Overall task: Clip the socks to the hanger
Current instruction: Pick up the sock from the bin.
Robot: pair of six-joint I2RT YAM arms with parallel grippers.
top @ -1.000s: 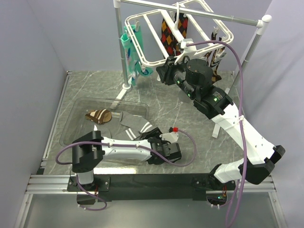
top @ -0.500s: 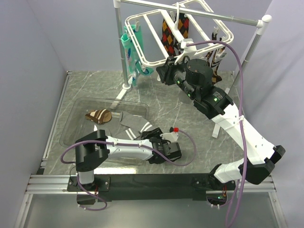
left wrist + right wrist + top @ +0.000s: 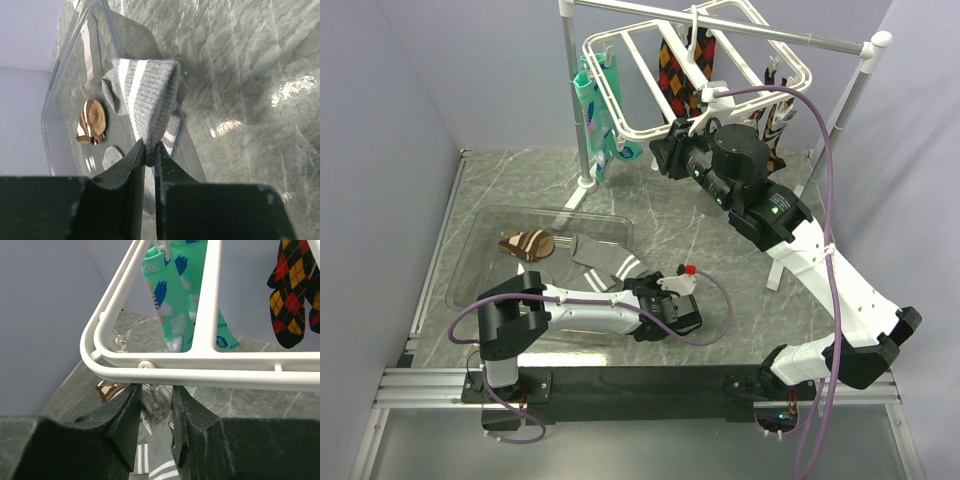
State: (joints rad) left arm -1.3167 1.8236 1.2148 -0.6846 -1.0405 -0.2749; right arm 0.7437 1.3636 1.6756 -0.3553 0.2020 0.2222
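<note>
The grey socks (image 3: 608, 262) with white stripes lie over the right end of a clear tray (image 3: 470, 272). My left gripper (image 3: 642, 292) reaches low across the tray. In the left wrist view, the left gripper (image 3: 149, 149) is shut on a fold of one grey sock (image 3: 147, 92), which stands up from the jaws. My right gripper (image 3: 662, 156) is raised at the near rim of the white hanger (image 3: 225, 362). It is shut on a small dangling clip (image 3: 159, 407) just under the rim. A grey sock (image 3: 150, 466) shows far below.
Teal patterned socks (image 3: 185, 300) and argyle socks (image 3: 290, 295) hang from the hanger. A brown striped sock (image 3: 92, 120) lies in the tray. The rail stand's white poles (image 3: 582, 110) rise at the back of the marble table (image 3: 740, 290).
The left gripper's jaws have closed on the grey sock at the tray's edge. The right arm has stayed on the clip.
</note>
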